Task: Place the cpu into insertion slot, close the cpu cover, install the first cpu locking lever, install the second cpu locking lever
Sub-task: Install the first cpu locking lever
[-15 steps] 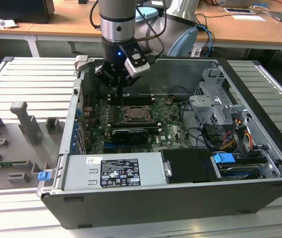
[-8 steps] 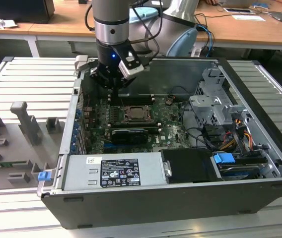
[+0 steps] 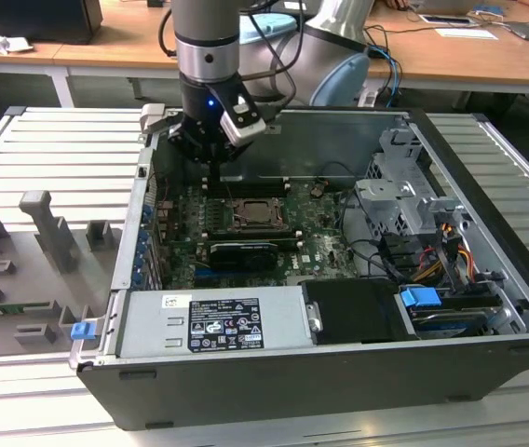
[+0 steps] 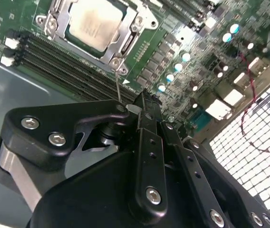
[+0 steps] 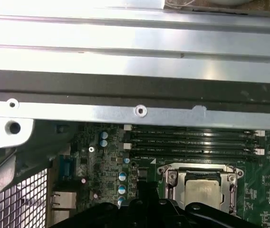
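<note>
Tool (image 3: 209, 166) low by the case wall (image 3: 339, 140), clenched, memory slots (image 4: 63, 61) between wall and insertion slot (image 3: 257, 214), cpu cover (image 4: 61, 21) flat over the seated cpu (image 4: 94, 21), thin lever (image 4: 118, 88) upright beside tool

Pale silvery-grey chip (image 4: 96, 21) in a silver frame (image 4: 62, 21) — green board (image 4: 2, 12), black slots (image 4: 63, 61) with white ends — black gripper (image 4: 143, 99).

An open black metal computer case (image 3: 339, 382) and grey moulded fixture blocks (image 3: 52, 228) were carried on a ribbed pale-grey metal desk (image 3: 60, 154).
</note>
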### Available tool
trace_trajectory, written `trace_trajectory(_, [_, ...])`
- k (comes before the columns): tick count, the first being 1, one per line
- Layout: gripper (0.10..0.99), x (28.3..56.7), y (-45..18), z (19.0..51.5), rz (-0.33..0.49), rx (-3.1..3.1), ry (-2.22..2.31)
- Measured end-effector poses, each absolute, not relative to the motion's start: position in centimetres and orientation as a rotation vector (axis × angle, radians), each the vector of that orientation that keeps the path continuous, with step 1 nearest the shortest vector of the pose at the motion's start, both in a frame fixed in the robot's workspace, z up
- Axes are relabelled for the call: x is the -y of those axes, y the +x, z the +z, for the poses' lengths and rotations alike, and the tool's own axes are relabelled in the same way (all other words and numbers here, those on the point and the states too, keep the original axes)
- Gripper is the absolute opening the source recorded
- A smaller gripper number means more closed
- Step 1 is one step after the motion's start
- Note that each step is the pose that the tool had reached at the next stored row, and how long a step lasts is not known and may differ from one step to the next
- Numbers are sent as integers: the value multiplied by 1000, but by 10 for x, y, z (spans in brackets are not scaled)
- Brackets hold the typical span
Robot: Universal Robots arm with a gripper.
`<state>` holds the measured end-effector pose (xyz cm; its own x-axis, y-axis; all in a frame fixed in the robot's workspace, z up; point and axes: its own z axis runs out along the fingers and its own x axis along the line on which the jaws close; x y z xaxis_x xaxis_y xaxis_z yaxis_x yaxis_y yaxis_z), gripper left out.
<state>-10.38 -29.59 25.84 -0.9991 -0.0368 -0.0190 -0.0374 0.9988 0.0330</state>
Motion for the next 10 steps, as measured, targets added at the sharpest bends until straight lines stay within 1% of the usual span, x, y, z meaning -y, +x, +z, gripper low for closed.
trace_trajectory(10, [106, 287, -95, 258, 52, -3122, -58])
